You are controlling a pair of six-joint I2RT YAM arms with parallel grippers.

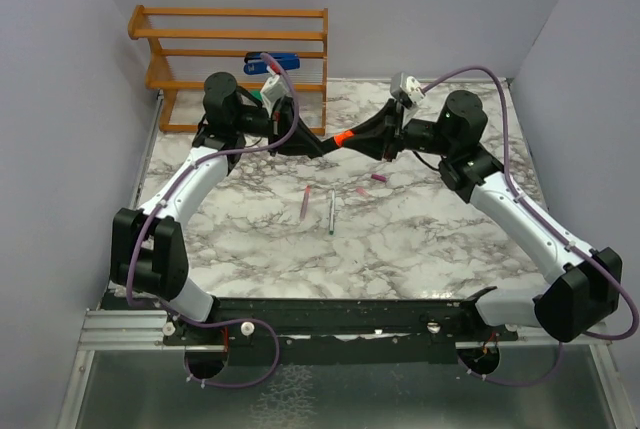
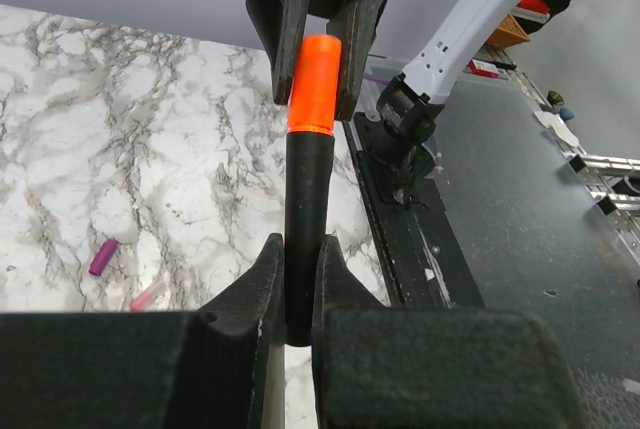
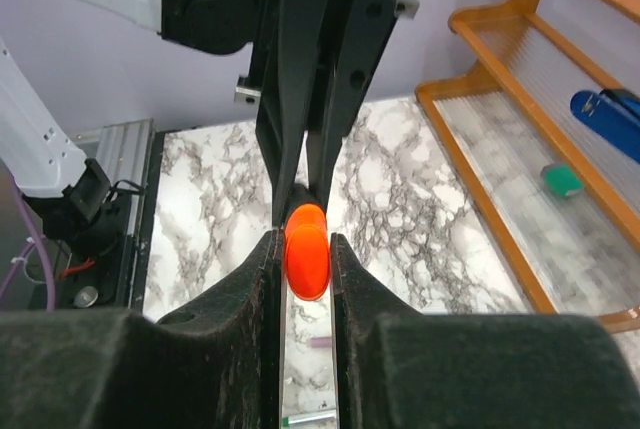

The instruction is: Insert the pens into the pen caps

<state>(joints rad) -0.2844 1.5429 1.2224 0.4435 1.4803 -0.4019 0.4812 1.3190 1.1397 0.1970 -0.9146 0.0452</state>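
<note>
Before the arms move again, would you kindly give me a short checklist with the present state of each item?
1. Left gripper shut on the black marker: ok.
2. Right gripper shut on the orange cap: ok.
3. Cap and marker in line, end to end: ok.
4. Cap fully seated: cannot tell.
5. Pink pen and grey pen still uncapped on the table: not ok.
6. Purple cap free to pick: ok.
</note>
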